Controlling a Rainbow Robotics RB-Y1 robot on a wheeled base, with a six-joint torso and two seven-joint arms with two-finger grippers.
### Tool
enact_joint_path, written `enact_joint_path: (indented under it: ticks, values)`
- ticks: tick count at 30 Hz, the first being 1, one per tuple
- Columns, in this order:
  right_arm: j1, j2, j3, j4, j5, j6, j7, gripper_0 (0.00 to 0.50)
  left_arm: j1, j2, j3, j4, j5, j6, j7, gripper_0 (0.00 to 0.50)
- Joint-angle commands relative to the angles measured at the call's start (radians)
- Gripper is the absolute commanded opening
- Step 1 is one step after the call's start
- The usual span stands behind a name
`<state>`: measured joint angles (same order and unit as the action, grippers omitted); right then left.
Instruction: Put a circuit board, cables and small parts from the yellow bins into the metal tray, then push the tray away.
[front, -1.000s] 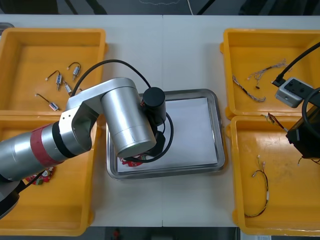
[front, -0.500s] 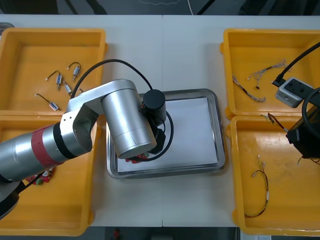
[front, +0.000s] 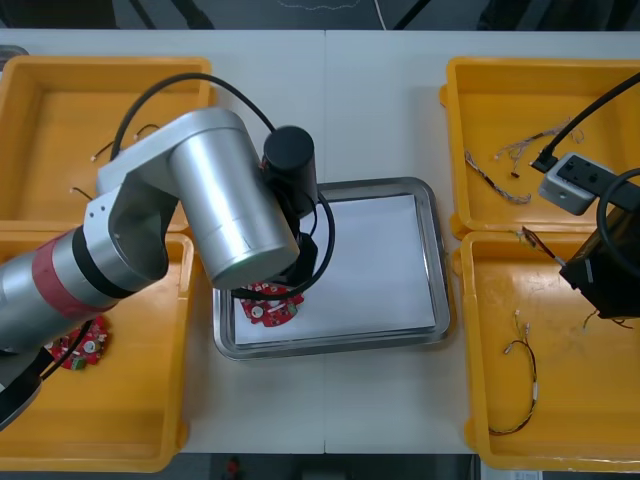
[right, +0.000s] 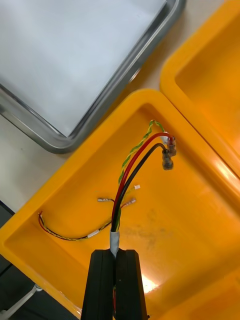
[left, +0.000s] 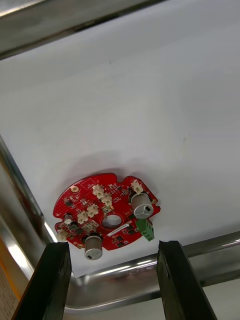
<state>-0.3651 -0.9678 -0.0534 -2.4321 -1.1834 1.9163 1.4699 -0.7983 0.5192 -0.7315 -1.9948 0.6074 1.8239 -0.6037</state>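
Red circuit board (front: 268, 308) lies flat in metal tray (front: 431, 262), lower-left corner; left gripper (left: 112, 250) spread just above, board free; right gripper (right: 117, 256) pinches cable bundle (right: 134, 172) over lower-right yellow bin (front: 600, 425), ready for tray.

Bright even light, soft shadows

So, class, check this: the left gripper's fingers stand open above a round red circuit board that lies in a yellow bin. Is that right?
Not quite. The circuit board lies in the metal tray, on its white inside; the left wrist view shows it. The left gripper does have its fingers open above it.
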Motion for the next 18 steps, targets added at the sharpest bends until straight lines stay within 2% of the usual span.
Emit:
enact_joint_path:
  ticks: [1,5,8,14,18]
  values:
    - [-0.149,-0.034,0.118,-0.025,-0.019,0.004,0.015,0.0,0.013,0.018,0.158,-0.064,0.069,0.078,0.055,0.5]
    - [-0.264,-0.031,0.241,-0.025,-0.015,0.004,0.013,0.0,0.004,0.042,0.279,-0.065,0.124,0.096,-0.01,0.5]
    - [-0.34,-0.006,0.333,-0.025,0.007,0.004,0.021,0.0,-0.002,0.071,0.35,-0.058,0.167,0.096,-0.053,0.5]
    - [-0.434,0.1,0.492,-0.019,0.1,-0.026,0.035,0.0,-0.025,0.145,0.46,0.008,0.253,0.096,-0.133,0.5]
    - [-0.488,0.158,0.606,0.01,0.151,-0.082,0.053,0.0,-0.044,0.193,0.498,0.074,0.281,0.096,-0.168,0.5]
